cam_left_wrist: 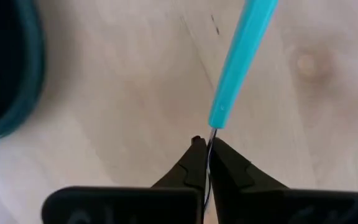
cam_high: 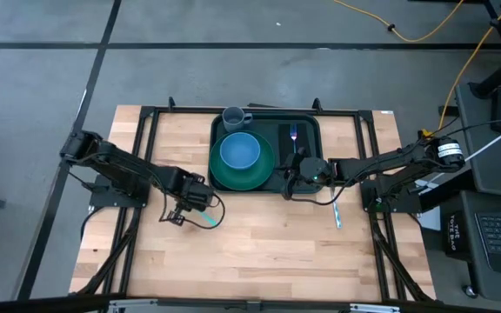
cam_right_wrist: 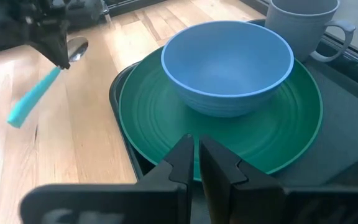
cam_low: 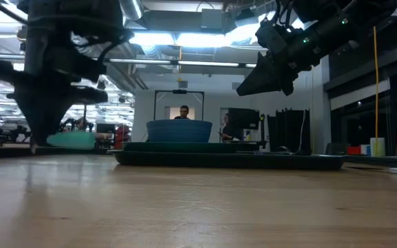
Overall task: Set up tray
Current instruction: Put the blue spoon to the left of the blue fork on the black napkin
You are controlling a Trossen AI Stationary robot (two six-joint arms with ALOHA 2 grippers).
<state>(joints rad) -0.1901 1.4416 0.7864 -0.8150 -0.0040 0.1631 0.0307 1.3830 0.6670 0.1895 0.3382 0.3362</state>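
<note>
Left gripper (cam_high: 183,214) pinching teal-handled spoon (cam_high: 205,219) on tabletop (cam_high: 268,243) left of tray (cam_high: 310,122), right gripper (cam_high: 292,183) pressed together at tray's near edge

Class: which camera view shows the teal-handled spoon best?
The right wrist view: the spoon shows whole, bowl and handle, in the left gripper. The left wrist view shows only its handle, the high view shows it small, and the low view a teal blur.

Overhead and table-level views share the tray (cam_high: 266,126); both wrist cameras look close.
</note>
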